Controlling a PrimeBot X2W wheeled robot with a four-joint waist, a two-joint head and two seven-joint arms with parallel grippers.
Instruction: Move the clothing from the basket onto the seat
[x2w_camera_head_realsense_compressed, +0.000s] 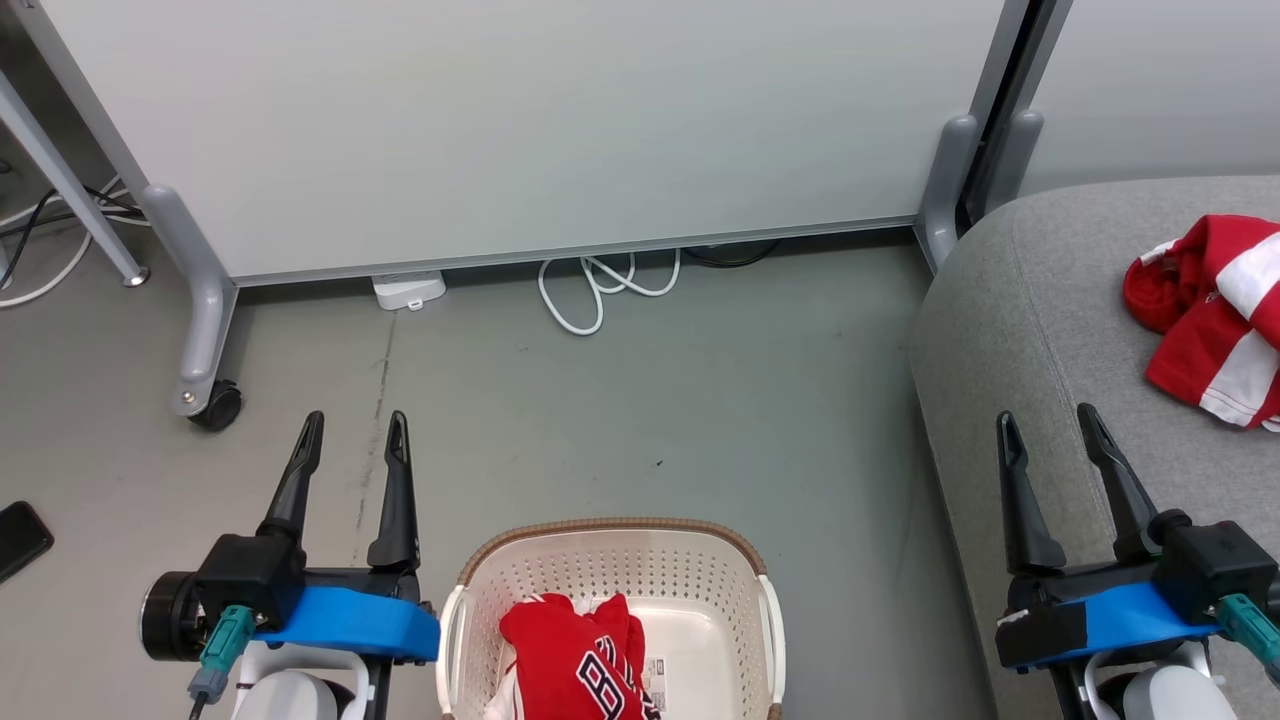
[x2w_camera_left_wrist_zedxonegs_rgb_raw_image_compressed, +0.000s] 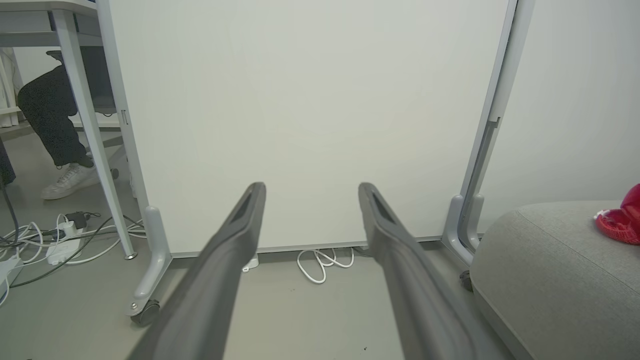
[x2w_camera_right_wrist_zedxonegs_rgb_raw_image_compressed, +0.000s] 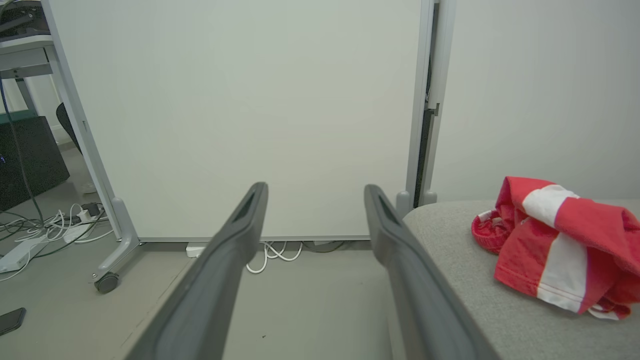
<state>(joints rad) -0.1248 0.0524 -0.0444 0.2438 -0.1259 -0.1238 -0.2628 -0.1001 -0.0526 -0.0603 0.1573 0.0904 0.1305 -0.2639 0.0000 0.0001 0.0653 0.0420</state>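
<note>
Here, the head view looks down on a grey floor (x2w_camera_head_realsense_compressed: 700, 420), with the basket (x2w_camera_head_realsense_compressed: 612, 524) at the bottom centre of the frame, its brown rim and perforated cream walls visible. Inside it, toward its lower left, lies the red jersey (x2w_camera_head_realsense_compressed: 570, 650), crumpled, with black-and-white lettering facing up. The seat (x2w_camera_head_realsense_compressed: 1030, 330), a grey sofa, occupies the right side of the frame. The red-and-white striped garment (x2w_camera_head_realsense_compressed: 1215, 320) rests bunched on its cushion at the upper right, well apart from the basket. The left fingers (x2w_camera_head_realsense_compressed: 398, 480) stand at the lower left, just beside the basket's left handle, spread wide and grasping nothing, tips pointing up the frame. The right fingers (x2w_camera_head_realsense_compressed: 1016, 495) stand at the lower right, seen against the sofa's near edge, likewise released and empty, clear of the striped garment. Across the top of the frame runs a white partition panel (x2w_camera_head_realsense_compressed: 550, 130) on castered feet, with a coiled white cable (x2w_camera_head_realsense_compressed: 600, 290) on the floor at its base. In the right wrist view the striped garment lies on the sofa at the right of the frame. In the left wrist view a person's pale shoe (x2w_camera_left_wrist_zedxonegs_rgb_raw_image_compressed: 70, 180) shows at the left, behind a table leg (x2w_camera_left_wrist_zedxonegs_rgb_raw_image_compressed: 87, 125).
</note>
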